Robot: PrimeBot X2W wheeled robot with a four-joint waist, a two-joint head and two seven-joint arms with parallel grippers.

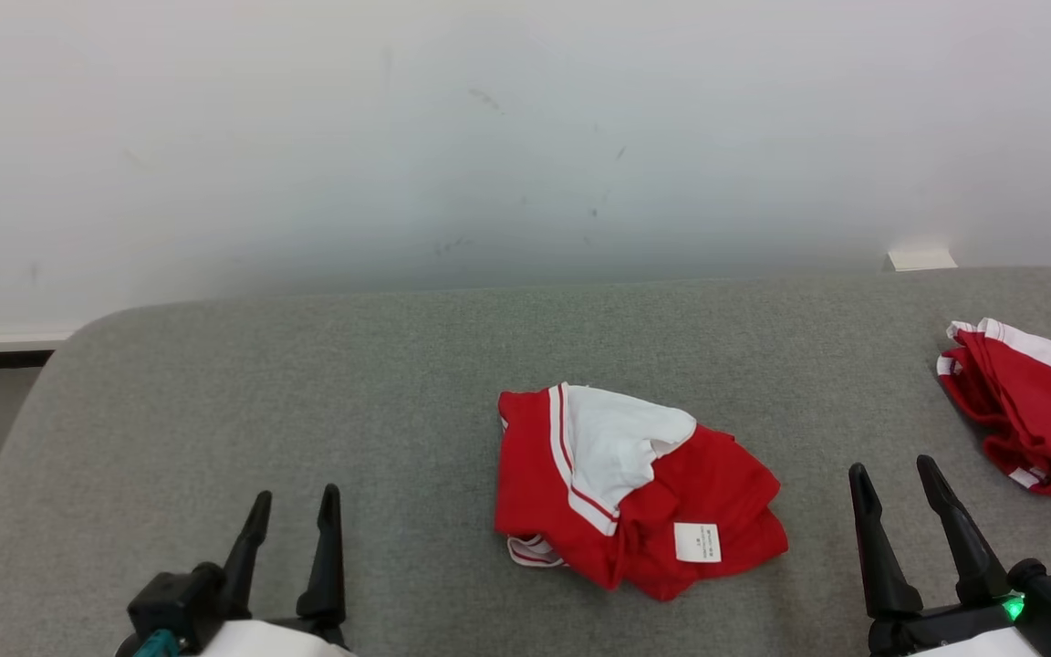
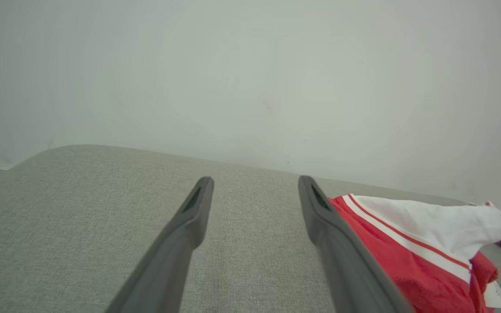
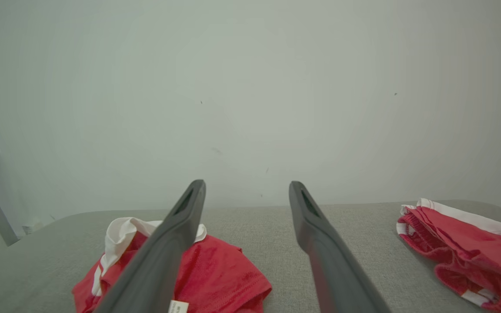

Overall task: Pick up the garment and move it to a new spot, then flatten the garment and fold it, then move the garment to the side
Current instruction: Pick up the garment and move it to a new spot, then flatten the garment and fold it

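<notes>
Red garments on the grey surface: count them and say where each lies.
2. One crumpled garment lies in the middle of the grey surface; the other garment lies at its right edge, partly cut off, so more may be hidden beyond.

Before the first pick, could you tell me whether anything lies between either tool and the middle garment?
Nothing visible does: bare grey surface separates the left tool and right tool from the garment; a second red garment lies apart, far right.

Bare test room — grey padded table [image 1: 215,411] (scuffed white wall [image 1: 489,137]).
</notes>
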